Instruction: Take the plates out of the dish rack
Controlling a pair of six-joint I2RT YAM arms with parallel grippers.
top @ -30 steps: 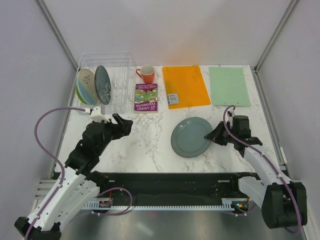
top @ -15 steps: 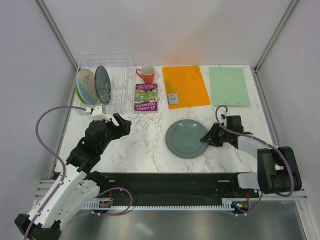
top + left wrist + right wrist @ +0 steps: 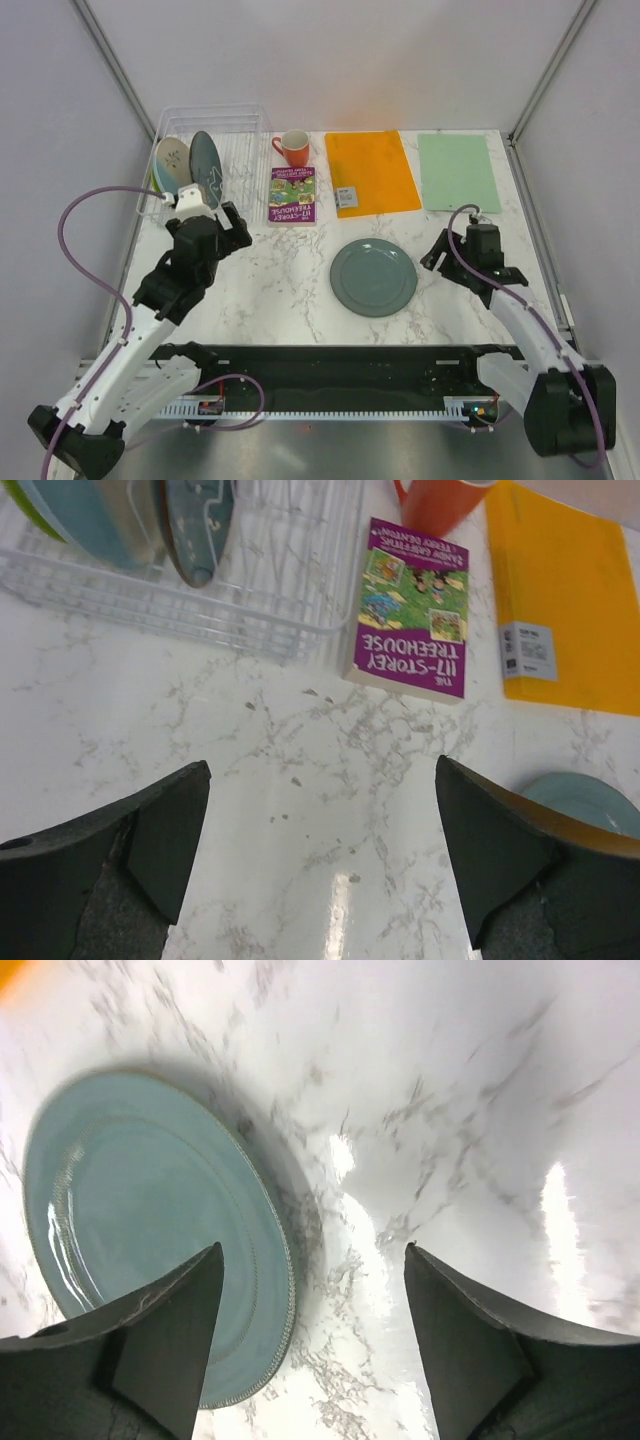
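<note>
My right gripper (image 3: 313, 1250) is spread wide and empty. The grey plate (image 3: 373, 277) lies flat just beside it (that one's unloaded, I'd say, so no reason to hold it). My left gripper (image 3: 322, 765) is spread and empty too, pointed at the rack (image 3: 260, 630) just ahead. The other plates (image 3: 205, 165) stand on edge in there, probably my next grab.

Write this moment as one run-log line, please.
left gripper: open, empty, near dish rack | right gripper: open, empty, beside grey-green plate | grey-green plate: flat on table | three plates: upright in dish rack
</note>
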